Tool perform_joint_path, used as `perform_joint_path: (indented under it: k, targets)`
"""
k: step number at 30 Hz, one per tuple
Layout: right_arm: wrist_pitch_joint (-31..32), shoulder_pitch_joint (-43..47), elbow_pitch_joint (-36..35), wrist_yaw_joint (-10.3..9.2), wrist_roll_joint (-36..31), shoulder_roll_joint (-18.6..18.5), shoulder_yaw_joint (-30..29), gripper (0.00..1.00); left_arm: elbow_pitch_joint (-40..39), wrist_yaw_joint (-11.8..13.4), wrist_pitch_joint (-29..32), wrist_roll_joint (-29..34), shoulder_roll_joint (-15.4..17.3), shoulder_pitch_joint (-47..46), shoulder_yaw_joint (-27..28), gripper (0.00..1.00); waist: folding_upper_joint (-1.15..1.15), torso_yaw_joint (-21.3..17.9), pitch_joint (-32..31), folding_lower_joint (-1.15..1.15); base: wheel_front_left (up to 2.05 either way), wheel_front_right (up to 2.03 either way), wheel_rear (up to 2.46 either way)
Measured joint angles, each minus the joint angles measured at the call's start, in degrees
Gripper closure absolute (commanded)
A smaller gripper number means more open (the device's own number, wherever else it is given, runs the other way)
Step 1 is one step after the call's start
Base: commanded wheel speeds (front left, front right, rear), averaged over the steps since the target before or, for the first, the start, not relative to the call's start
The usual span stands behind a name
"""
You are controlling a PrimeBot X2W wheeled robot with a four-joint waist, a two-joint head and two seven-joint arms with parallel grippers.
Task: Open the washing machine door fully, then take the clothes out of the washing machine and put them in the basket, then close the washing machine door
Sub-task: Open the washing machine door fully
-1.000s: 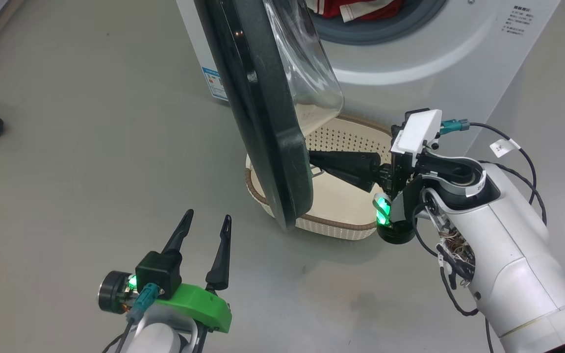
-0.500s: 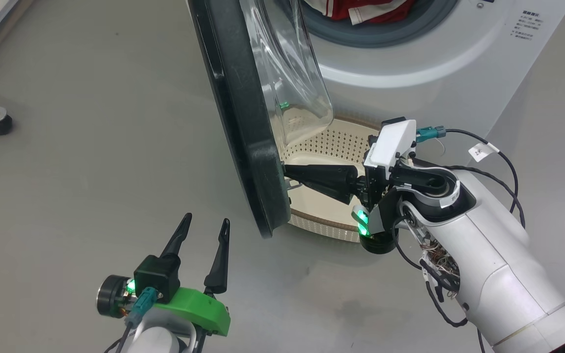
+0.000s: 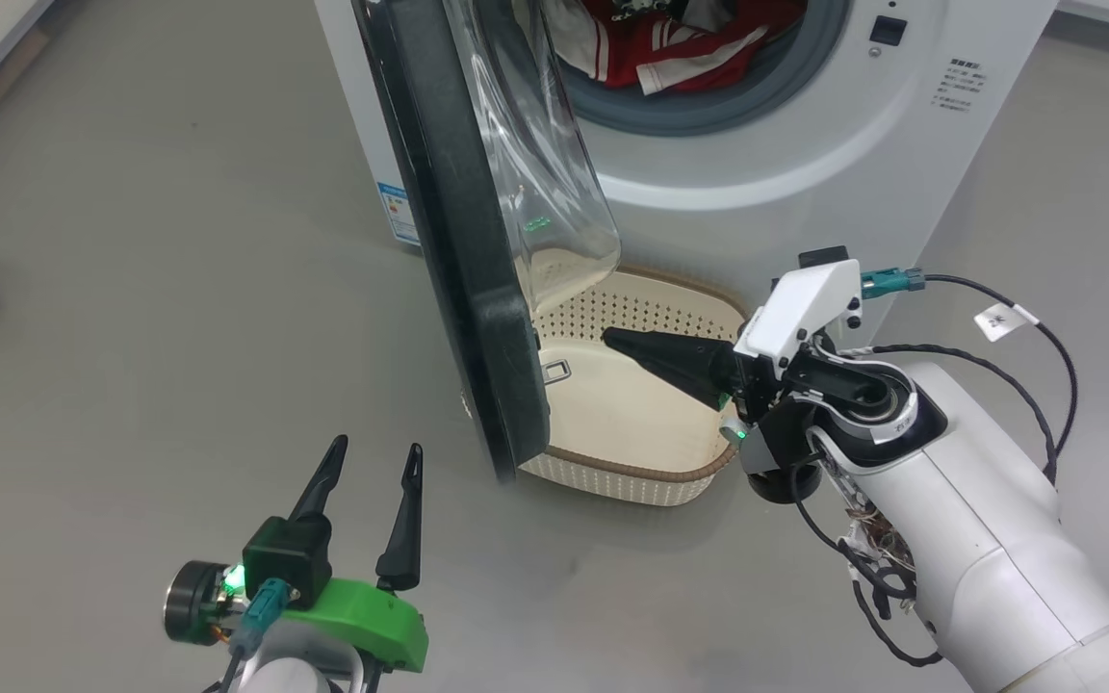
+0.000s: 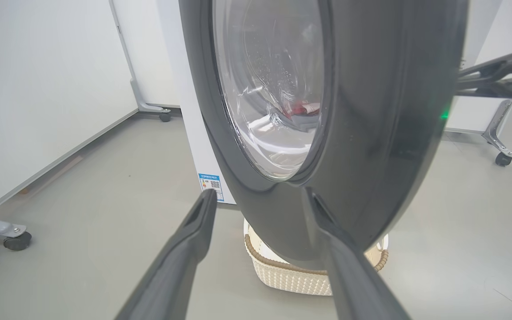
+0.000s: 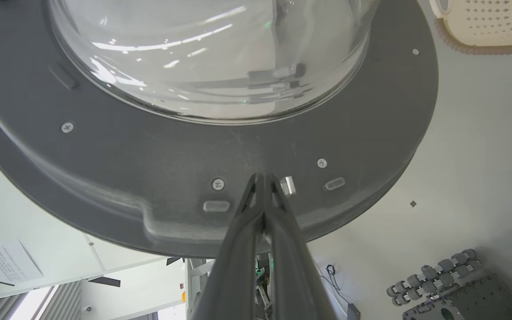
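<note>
Opening the door (image 3: 477, 289), centre frame: the clenched right gripper (image 3: 609, 337) should press the inner face near the latch, staying clear of the basket (image 3: 612, 464) beneath. Left gripper (image 3: 374, 446) spread, lower left; clothes (image 3: 670, 53) at top, inside the washer (image 3: 757, 173).

- washing machine door (image 4: 371, 133): glossy black outside, matt grainy inside, clear glass bowl
- basket (image 3: 612, 481): cream perforated plastic (brown woven-look rim)
- clothes (image 3: 699, 38): red cloth
</note>
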Motion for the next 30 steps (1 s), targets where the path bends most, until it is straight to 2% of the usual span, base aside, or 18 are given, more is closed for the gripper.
perform_joint_path:
  k: [7,8,13,18,23,25,30]
  targets:
    - [-5.54,1.91,-1.66,4.8,-7.75,-3.12,2.0,1.0,0.38,0.01,0.0,0.52,0.99,2.06,2.08,0.0,0.0,-3.38,-2.53,0.0,0.0,0.0,0.0]
    - [-5.54,1.91,-1.66,4.8,-7.75,-3.12,2.0,1.0,0.38,0.01,0.0,0.52,0.99,2.06,2.08,0.0,0.0,-3.38,-2.53,0.0,0.0,0.0,0.0]
    - [-12.25,3.86,-2.23,8.11,-16.97,-8.24,3.76,1.0,0.46,0.0,0.0,1.0,1.01,2.46,2.96,0.0,0.0,-5.91,-4.59,0.0,0.0,0.0,0.0]
    - [-19.71,6.44,-3.82,8.56,-25.02,-11.85,4.72,1.0,0.32,0.0,0.0,1.12,1.52,3.68,4.44,0.0,0.0,-8.19,-6.78,0.0,0.0,0.0,0.0]
    - [-25.32,10.78,-5.73,8.58,-25.91,-10.67,4.13,1.0,-0.76,0.0,0.0,1.12,2.65,5.33,6.65,0.0,0.0,-10.74,-8.29,0.0,0.0,0.0,0.0]
    - [-27.82,11.79,-6.75,8.86,-28.48,-11.17,4.71,1.0,-1.93,0.0,0.0,1.11,2.83,5.48,7.69,0.0,0.0,-11.8,-8.65,0.0,0.0,0.0,0.0]
    - [-34.31,12.82,-7.82,8.87,-37.87,-16.01,6.44,1.0,-3.43,-0.01,0.0,1.13,2.91,5.6,8.56,0.0,0.0,-14.06,-9.01,0.0,0.0,0.0,0.0]
